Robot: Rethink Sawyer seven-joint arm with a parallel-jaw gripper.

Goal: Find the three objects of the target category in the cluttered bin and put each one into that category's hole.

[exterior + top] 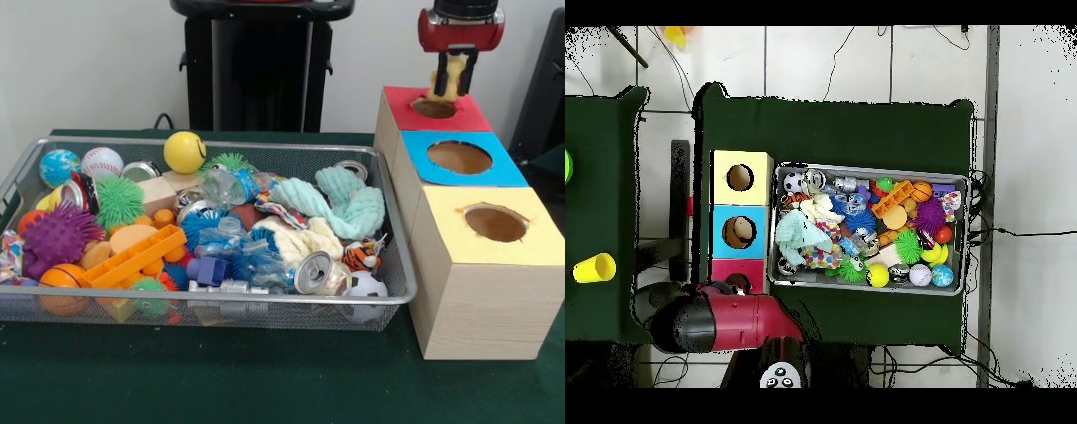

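Observation:
My gripper (453, 87) hangs at the top right of the front view, shut on a pale yellow plush toy (452, 72). It holds the toy just above the round hole (433, 108) of the red-topped box (468, 115). The orange-and-black striped tiger (361, 256) lies at the right end of the wire mesh bin (221, 141), beside a soccer-patterned ball. I see no third plush toy among the clutter. In the overhead view my red arm (725, 320) covers the gripper, and the red box's hole (737, 283) shows at its edge.
The blue-topped box's hole (459, 157) and the yellow-topped box's hole (495, 223) stand in line in front of the red box. The bin holds mint cloths (349, 201), a cream cloth (300, 238), spiky balls (57, 237), cans (313, 272) and balls. A yellow cup (593, 267) stands on a side table.

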